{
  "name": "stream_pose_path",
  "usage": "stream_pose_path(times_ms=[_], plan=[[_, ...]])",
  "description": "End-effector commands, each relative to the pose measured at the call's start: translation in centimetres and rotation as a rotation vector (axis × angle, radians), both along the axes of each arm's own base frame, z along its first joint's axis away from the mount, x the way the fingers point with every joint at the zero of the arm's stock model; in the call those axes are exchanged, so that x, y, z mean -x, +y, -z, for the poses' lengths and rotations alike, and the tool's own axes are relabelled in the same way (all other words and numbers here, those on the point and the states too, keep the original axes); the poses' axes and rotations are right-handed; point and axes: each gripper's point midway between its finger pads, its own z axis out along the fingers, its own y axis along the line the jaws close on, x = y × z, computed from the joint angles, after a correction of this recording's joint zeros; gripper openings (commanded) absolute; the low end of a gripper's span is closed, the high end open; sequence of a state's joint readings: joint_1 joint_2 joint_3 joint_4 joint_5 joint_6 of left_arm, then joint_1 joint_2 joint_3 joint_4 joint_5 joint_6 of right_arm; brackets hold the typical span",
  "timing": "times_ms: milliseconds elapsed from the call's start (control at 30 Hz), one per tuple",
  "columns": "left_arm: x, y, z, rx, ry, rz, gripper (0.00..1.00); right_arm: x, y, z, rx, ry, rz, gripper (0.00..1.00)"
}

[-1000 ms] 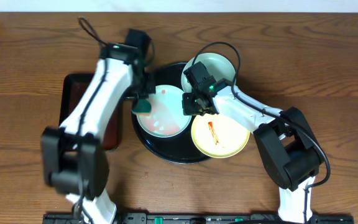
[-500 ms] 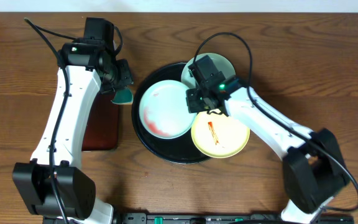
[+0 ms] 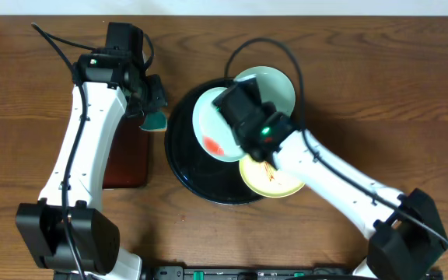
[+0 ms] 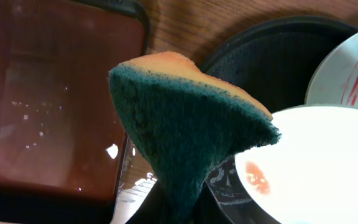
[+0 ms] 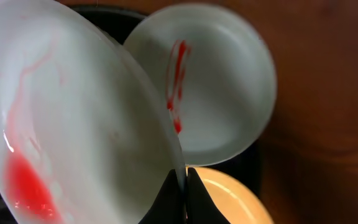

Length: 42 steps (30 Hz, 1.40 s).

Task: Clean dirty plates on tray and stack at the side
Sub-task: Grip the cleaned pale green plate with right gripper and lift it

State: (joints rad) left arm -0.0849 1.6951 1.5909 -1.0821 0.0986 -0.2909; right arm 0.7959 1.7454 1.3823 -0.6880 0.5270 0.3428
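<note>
My right gripper (image 5: pixel 183 177) is shut on the rim of a pale blue-green plate (image 3: pixel 212 134) with a red smear and holds it tilted above the black round tray (image 3: pixel 183 167); the plate fills the left of the right wrist view (image 5: pixel 73 118). A second blue-green plate (image 3: pixel 274 85) with a red streak lies at the tray's back right. The pale yellow plate (image 3: pixel 278 180) lies at the front right, partly under my arm. My left gripper (image 3: pixel 151 109) is shut on a green and yellow sponge (image 4: pixel 185 130) left of the tray.
A dark rectangular tray (image 3: pixel 127 159) with a wet reddish floor lies left of the round tray, under my left arm. Bare wooden table (image 3: pixel 411 93) lies on the right and front left. Cables loop over both arms.
My right gripper has lifted the blue-green plate off the tray floor and tilted it on edge, moving back and slightly right. My left arm swung left off the tray earlier and now holds still.
</note>
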Motion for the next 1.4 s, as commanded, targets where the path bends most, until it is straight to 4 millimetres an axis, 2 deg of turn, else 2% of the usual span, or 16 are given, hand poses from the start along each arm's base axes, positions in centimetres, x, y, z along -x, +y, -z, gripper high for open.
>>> stream_pose_path(times_ms=[0, 267, 867, 1067, 1367], plan=[[0.4, 0.2, 0.6, -0.006, 0.021, 0.005, 0.07, -0.2, -1.1, -4.2, 0.16, -0.214, 0.066, 0.01], [0.5, 0.2, 0.6, -0.006, 0.022, 0.005, 0.07, 1.4, 0.2, -7.3, 0.29, -0.388, 0.067, 0.01], [0.6, 0.2, 0.6, -0.006, 0.029, 0.005, 0.07, 2.7, 0.0, -11.3, 0.391, -0.59, 0.163, 0.01], [0.6, 0.2, 0.6, -0.006, 0.029, 0.005, 0.08, 2.8, 0.3, -12.1, 0.42, -0.62, 0.162, 0.01], [0.6, 0.2, 0.6, -0.006, 0.03, 0.005, 0.07, 2.8, 0.5, -12.2, 0.411, -0.624, 0.165, 0.01]])
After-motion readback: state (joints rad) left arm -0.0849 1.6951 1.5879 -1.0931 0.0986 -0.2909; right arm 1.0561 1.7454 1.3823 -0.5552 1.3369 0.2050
